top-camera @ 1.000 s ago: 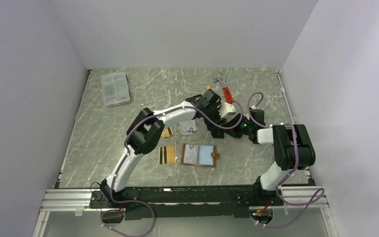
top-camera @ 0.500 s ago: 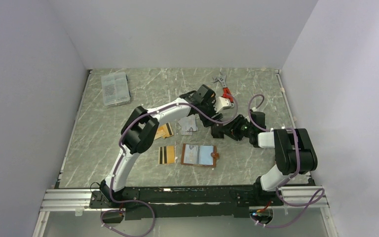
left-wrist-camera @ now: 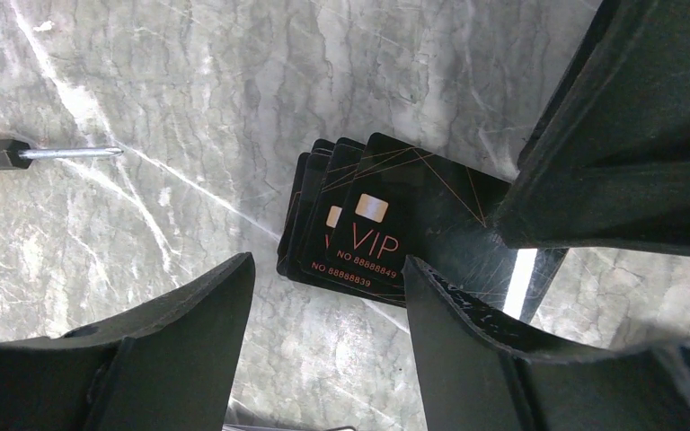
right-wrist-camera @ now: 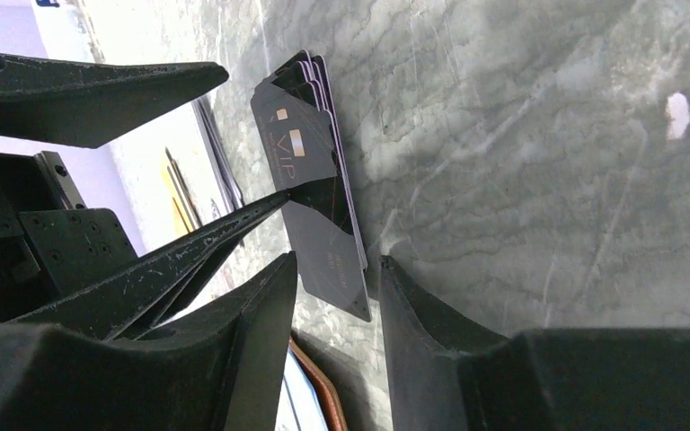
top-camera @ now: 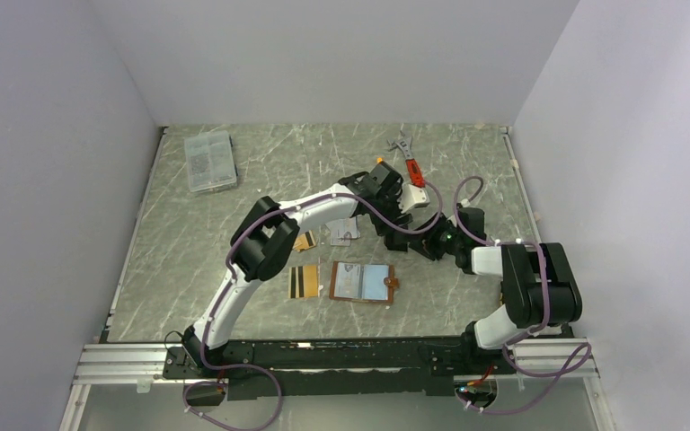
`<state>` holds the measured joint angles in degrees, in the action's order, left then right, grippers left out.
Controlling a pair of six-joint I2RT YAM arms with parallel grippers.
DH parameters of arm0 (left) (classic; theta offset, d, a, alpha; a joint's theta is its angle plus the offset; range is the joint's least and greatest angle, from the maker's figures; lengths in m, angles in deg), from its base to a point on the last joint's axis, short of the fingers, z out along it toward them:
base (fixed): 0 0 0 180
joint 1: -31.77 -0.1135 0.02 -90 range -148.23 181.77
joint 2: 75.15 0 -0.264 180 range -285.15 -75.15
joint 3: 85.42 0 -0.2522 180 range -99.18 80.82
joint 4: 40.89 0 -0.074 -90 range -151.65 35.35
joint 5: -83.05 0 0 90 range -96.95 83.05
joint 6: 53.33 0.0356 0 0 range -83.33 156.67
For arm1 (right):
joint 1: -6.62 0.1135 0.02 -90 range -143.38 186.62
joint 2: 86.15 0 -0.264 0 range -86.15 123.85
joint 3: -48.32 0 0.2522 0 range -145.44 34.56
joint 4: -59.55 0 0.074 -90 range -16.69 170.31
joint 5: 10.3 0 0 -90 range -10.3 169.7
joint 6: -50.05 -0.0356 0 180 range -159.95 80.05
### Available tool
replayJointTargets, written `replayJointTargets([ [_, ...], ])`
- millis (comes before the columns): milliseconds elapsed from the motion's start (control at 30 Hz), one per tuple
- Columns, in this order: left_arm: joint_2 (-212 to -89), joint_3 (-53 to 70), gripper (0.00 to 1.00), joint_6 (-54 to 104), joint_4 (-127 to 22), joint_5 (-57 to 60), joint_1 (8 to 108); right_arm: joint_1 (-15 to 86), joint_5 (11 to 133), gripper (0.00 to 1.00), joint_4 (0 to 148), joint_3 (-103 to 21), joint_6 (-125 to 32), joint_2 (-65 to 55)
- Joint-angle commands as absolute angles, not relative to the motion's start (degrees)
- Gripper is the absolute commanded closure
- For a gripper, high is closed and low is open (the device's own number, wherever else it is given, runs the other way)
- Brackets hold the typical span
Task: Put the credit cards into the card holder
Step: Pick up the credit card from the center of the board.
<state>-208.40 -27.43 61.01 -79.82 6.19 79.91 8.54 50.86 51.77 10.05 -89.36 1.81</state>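
Left pincer (left-wrist-camera: 325, 265) back over black cards (left-wrist-camera: 386, 224), open, empty; right pincer (right-wrist-camera: 337, 259) astride them, grip unclear.

- left arm (top-camera: 310, 208) stretched forward and rightward; left gripper (left-wrist-camera: 323, 269) pointing down, jaws spread wide
- right arm (top-camera: 526, 278) folded inward; right gripper (right-wrist-camera: 337, 265) low, jaws part-way apart, hold unclear

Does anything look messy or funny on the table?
Yes. The black VIP cards lie in a crooked, fanned-out pile instead of a neat stack, and the top one looks tipped up at one side.
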Motion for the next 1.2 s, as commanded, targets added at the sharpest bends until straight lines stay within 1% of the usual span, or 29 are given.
replayJointTargets([
  [0, -208.2, -27.6, 0.32, 61.1, -81.8, 8.2, 81.0, 8.5, 55.4, 0.57, 59.1, 13.6, -88.0, 1.9],
  [300, -208.7, -29.3, 0.33, 59.4, -84.0, 13.7, 82.0, 8.5, 54.0, 0.59, 54.9, 14.8, -90.7, 3.2],
  [433, -209.1, -30.2, 0.33, 59.0, -84.6, 14.4, 82.0, 8.5, 53.9, 0.62, 54.5, 15.3, -91.1, 3.9],
  [700, -208.0, -32.4, 0.32, 57.6, -84.7, 15.7, 80.0, 8.5, 54.3, 0.86, 54.5, 15.8, -91.6, 3.5],
  [800, -208.5, -33.3, 0.32, 57.6, -85.3, 15.7, 79.4, 8.5, 54.0, 1.00, 54.3, 16.4, -92.2, 2.7],
  [967, -208.1, -34.4, 0.29, 55.8, -86.5, 17.1, 77.6, 8.4, 54.4, 1.00, 56.9, 16.0, -92.1, -2.0],
  [1167, -201.6, -28.7, 0.28, 51.4, -85.6, 19.9, 74.8, 8.4, 53.9, 1.00, 57.2, 14.4, -91.9, -8.2],
])
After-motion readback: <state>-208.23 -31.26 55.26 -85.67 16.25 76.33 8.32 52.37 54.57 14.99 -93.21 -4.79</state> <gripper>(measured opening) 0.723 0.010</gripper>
